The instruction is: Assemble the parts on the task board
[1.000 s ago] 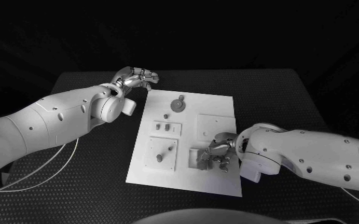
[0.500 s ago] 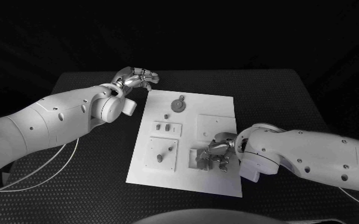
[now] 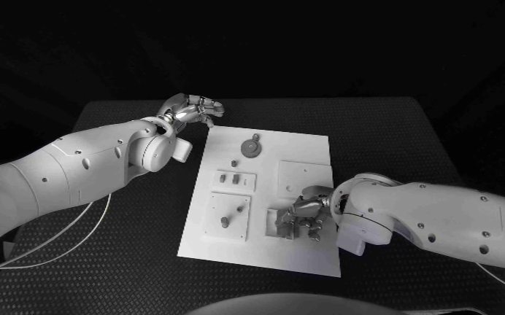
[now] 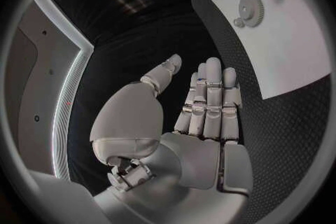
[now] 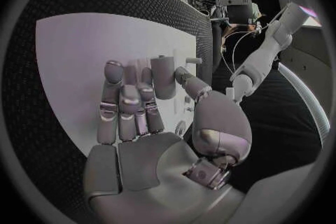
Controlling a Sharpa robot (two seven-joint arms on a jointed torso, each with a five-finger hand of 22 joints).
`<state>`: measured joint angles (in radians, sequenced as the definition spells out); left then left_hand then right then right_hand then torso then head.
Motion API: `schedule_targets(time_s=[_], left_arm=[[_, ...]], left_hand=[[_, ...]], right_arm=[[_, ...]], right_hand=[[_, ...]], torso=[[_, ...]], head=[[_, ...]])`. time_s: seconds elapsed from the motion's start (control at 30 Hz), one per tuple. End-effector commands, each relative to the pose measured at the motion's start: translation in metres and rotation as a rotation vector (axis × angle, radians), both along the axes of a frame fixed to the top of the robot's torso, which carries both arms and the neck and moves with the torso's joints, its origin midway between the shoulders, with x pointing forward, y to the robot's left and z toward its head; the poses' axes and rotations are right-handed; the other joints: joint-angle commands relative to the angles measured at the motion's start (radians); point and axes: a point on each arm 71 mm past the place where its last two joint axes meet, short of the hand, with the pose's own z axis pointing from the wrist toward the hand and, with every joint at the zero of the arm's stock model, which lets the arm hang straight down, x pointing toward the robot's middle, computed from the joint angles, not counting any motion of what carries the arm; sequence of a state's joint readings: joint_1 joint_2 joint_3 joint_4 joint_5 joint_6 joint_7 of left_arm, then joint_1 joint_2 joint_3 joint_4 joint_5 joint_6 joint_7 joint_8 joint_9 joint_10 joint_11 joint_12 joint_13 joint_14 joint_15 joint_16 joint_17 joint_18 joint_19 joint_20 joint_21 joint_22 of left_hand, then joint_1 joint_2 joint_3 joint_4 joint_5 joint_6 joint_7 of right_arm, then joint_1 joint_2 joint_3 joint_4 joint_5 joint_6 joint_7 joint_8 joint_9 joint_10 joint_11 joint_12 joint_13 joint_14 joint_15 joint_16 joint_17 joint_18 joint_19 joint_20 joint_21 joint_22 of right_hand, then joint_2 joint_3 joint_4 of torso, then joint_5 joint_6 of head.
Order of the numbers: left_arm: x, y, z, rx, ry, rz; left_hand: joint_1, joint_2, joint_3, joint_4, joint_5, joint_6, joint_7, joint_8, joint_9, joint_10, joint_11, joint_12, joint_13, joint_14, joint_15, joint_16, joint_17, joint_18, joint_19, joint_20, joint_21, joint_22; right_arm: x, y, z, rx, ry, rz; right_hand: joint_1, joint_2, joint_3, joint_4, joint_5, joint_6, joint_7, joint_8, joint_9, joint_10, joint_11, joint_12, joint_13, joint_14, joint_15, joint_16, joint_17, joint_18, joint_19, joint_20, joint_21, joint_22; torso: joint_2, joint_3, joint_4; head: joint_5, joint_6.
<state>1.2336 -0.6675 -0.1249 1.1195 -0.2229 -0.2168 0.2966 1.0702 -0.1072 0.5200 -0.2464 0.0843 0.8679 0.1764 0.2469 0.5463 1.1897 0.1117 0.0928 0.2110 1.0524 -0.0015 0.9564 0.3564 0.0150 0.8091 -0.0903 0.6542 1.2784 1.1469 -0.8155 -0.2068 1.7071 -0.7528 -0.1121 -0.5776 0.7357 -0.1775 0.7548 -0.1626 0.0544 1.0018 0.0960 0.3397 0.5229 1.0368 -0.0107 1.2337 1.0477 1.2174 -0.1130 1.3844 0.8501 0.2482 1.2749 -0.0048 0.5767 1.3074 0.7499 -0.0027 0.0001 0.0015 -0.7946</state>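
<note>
The right hand (image 3: 302, 216) has stayed over the near right part of the task board (image 3: 305, 147) over the last second, and now hovers low over a raised block there, with small parts (image 3: 224, 222) standing nearby in the board's other recesses. In the right wrist view its fingers (image 5: 128, 106) lie close together and fairly straight, with a grey cylindrical piece (image 5: 162, 75) right at the fingertips; I cannot tell whether it is gripped or merely touched. The hand is staying in place at the grey piece rather than reaching.

The left hand (image 3: 190, 110) has not moved: it rests off the board's far left corner, over the tabletop (image 3: 126, 257), fingers extended and holding nothing. A gear-shaped part (image 4: 251, 8) sits on the board near it, untouched. Most of the assembly appears to remain.
</note>
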Motion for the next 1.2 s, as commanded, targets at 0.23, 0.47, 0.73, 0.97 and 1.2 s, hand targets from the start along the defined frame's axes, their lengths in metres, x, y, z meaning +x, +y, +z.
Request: schedule_targets(time_s=[0.23, 0.47, 0.73, 0.97, 1.2], left_arm=[[-0.0003, -0.0023, 0.0011, -0.012, -0.003, -0.014], [-0.0003, -0.0028, 0.0011, -0.012, -0.003, -0.014], [-0.0002, -0.0023, 0.0011, -0.012, -0.003, -0.013], [-0.0001, -0.0022, 0.0011, -0.011, -0.003, -0.013], [-0.0001, -0.0022, 0.0011, -0.011, -0.003, -0.013]], left_hand=[[-0.010, 0.001, -0.001, 0.006, -0.003, -0.007, -0.001, -0.003, 0.001, -0.009, -0.001, -0.002, -0.001, -0.001, 0.004, -0.004, 0.002, 0.017, 0.006, -0.006, -0.005, 0.001], [-0.010, 0.001, 0.000, 0.006, -0.002, -0.006, -0.001, -0.002, 0.001, -0.009, -0.001, -0.002, -0.001, -0.001, 0.004, -0.004, 0.003, 0.017, 0.006, -0.006, -0.006, 0.002], [-0.010, 0.000, 0.000, 0.006, -0.003, -0.007, -0.001, -0.002, 0.001, -0.009, -0.001, -0.002, -0.001, -0.001, 0.004, -0.004, 0.003, 0.017, 0.006, -0.006, -0.006, 0.002], [-0.009, 0.000, 0.000, 0.006, -0.003, -0.007, -0.001, -0.002, 0.001, -0.009, -0.001, -0.002, -0.001, -0.001, 0.004, -0.004, 0.003, 0.017, 0.006, -0.006, -0.006, 0.003], [-0.009, 0.000, 0.000, 0.006, -0.003, -0.007, -0.001, -0.002, 0.001, -0.009, -0.001, -0.002, -0.001, -0.001, 0.004, -0.004, 0.004, 0.017, 0.006, -0.006, -0.006, 0.003]], right_arm=[[-0.0033, 0.0044, -0.0036, 0.002, 0.010, 0.035], [-0.0036, 0.0049, -0.0038, 0.001, 0.005, 0.041], [-0.0038, 0.0050, -0.0038, -0.001, 0.000, 0.049], [-0.0039, 0.0051, -0.0038, -0.004, -0.005, 0.057], [-0.0042, 0.0063, -0.0034, 0.002, -0.010, 0.061]], right_hand=[[-0.003, -0.021, 0.001, 0.011, -0.004, -0.001, 0.004, -0.008, -0.001, -0.001, 0.000, -0.007, 0.004, -0.004, -0.002, -0.008, 0.004, 0.014, -0.006, 0.004, 0.005, 0.017], [-0.005, -0.054, 0.006, 0.025, -0.004, -0.005, 0.005, -0.011, 0.000, -0.004, 0.002, -0.011, 0.008, -0.006, -0.001, -0.012, 0.009, 0.014, -0.008, 0.004, 0.004, 0.016], [-0.009, -0.089, 0.003, 0.038, -0.006, -0.013, 0.007, -0.014, 0.001, -0.008, 0.004, -0.015, 0.012, -0.009, 0.000, -0.015, 0.014, 0.014, -0.010, 0.003, 0.003, 0.016], [0.017, -0.070, 0.009, 0.030, -0.005, -0.014, 0.007, -0.013, 0.004, -0.008, 0.004, -0.016, 0.015, -0.009, 0.000, -0.017, 0.018, 0.014, -0.010, 0.001, 0.004, 0.017], [0.024, -0.072, -0.002, 0.023, -0.005, -0.015, 0.008, -0.013, 0.006, -0.008, 0.005, -0.017, 0.018, -0.009, 0.002, -0.019, 0.022, 0.014, -0.013, 0.004, 0.004, 0.017]], torso=[[0.000, 0.0007, -0.0004], [0.000, 0.0004, -0.0005], [0.000, 0.0006, -0.0002], [0.000, 0.0000, -0.0002], [0.000, 0.0000, 0.0003]], head=[[0.003, 0.000], [0.003, -0.001], [0.004, -0.002], [0.005, -0.002], [0.007, -0.003]])
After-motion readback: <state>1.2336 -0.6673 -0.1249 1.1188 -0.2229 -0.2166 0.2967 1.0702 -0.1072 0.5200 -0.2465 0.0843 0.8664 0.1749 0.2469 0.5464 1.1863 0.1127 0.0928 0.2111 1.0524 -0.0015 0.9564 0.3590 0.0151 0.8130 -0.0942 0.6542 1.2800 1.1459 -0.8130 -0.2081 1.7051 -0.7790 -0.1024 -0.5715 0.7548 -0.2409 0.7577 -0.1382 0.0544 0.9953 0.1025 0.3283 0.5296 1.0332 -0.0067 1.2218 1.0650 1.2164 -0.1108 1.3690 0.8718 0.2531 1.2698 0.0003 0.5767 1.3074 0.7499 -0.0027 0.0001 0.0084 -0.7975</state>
